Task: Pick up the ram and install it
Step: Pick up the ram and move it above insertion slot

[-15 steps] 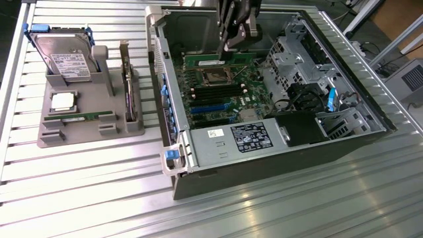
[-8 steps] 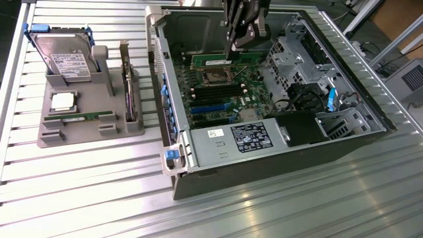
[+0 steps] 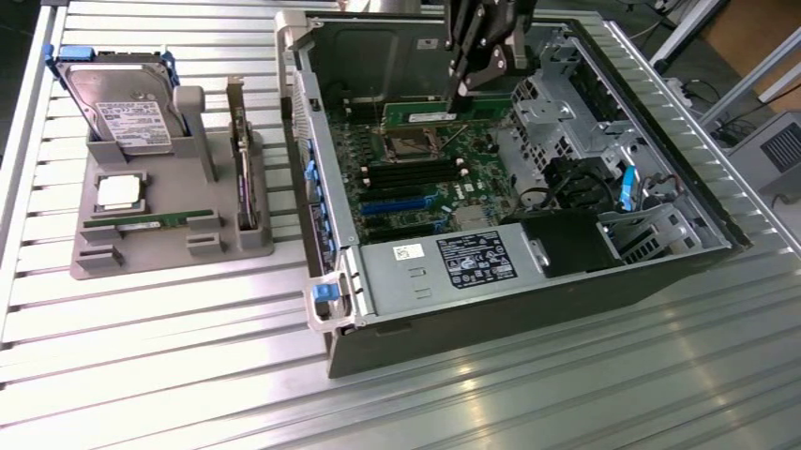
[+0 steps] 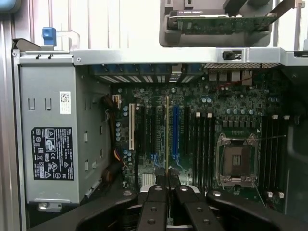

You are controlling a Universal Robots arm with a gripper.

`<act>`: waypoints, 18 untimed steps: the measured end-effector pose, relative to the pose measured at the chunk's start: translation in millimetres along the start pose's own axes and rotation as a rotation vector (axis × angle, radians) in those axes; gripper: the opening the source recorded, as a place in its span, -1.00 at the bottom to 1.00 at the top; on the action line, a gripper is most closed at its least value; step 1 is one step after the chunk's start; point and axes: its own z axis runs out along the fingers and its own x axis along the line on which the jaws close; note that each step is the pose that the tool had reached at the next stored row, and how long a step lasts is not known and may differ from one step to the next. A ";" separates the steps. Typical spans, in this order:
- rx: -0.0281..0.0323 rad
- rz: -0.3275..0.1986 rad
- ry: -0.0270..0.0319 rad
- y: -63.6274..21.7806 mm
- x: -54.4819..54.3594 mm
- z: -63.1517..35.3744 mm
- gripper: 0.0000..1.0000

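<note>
The ram (image 3: 419, 113) is a narrow green stick, and my gripper (image 3: 466, 90) is shut on it from above. It hangs near the top of the open computer case (image 3: 328, 281), high over the motherboard (image 3: 432, 187) to one side of the processor socket (image 3: 407, 143). In the wrist view the ram (image 4: 167, 134) appears edge-on as a thin strip running out from between the black fingers (image 4: 156, 202). It hovers over the board above the long slots. The black memory slots (image 3: 407, 175) lie near the socket (image 4: 236, 161).
A grey fixture (image 3: 94, 262) on the exterior view's left holds a hard drive (image 3: 119, 108), a silver processor (image 3: 120, 190), an upright expansion card (image 3: 244, 169) and another green stick (image 3: 150, 221). The power supply (image 3: 451, 267) and drive cage (image 3: 551, 103) crowd the case.
</note>
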 end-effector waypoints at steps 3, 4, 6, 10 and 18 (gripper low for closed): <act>0.0000 0.000 0.0000 -10.0 0.1 0.0 -0.76; 0.0000 0.000 0.0000 -11.1 0.1 0.0 -0.76; -0.0001 0.000 0.0001 -16.3 0.1 0.0 -0.76; 0.0000 0.000 -0.0001 -23.9 0.2 0.0 -0.76; 0.0000 0.000 0.0000 -36.1 0.2 0.0 -0.76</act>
